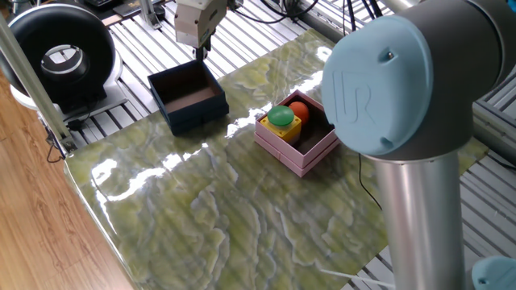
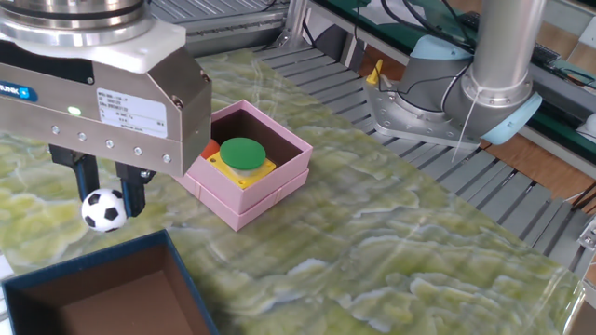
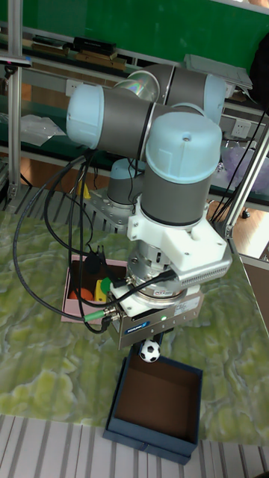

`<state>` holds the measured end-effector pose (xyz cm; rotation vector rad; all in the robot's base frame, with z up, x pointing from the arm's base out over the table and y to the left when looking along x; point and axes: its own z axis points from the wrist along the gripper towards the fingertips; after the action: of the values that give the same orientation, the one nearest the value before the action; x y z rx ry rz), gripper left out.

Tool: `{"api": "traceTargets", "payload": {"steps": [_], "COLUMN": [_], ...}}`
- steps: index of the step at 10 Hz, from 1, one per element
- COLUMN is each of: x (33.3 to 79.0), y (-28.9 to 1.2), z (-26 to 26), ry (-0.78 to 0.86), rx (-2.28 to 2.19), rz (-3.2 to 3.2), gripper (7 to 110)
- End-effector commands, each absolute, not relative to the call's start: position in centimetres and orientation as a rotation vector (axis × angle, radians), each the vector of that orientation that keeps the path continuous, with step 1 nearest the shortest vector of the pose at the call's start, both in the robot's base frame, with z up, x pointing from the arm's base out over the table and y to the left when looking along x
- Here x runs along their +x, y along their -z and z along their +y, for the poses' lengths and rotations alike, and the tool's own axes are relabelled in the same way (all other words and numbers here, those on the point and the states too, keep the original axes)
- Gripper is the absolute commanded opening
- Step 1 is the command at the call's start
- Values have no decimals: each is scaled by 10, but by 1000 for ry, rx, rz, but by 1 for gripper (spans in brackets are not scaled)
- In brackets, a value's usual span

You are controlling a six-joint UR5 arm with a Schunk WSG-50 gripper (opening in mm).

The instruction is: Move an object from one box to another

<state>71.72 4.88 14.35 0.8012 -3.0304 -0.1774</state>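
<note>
A small black-and-white soccer ball (image 2: 102, 212) hangs in the air with my gripper (image 2: 109, 197) shut on it, just above the far rim of the dark navy box (image 2: 88, 265). The navy box (image 1: 188, 97) shows a bare brown floor. To the right stands the pale pink box (image 2: 279, 177), apart from the gripper; it holds a yellow block with a green button (image 2: 244, 154) and an orange ball (image 1: 300, 109). In the tall fixed view the soccer ball (image 3: 150, 351) sits over the navy box (image 3: 161, 407), with the pink box (image 3: 72, 306) behind at the left.
My own arm's large blue-capped joint (image 1: 403, 89) fills the right of one fixed view. The robot base (image 2: 447, 102) stands at the table's far side. A black round device (image 1: 60, 52) sits off the table's corner. Aluminium slats border the green marbled mat.
</note>
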Motion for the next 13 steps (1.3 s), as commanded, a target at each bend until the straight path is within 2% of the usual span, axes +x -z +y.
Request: {"api": "traceTargets", "payload": {"steps": [1,2,7,11,13], "x": [714,714,713,712,710], "y": [-144,-145,-144,-146,-143], "z": [49,54,46,61,41], "ry": [198,230,178,274,153], "rx": [794,805,733,619,695], "rz": [-3020,-3022,-3026,-3050,-3019], "gripper": [7,7,7,7,7]}}
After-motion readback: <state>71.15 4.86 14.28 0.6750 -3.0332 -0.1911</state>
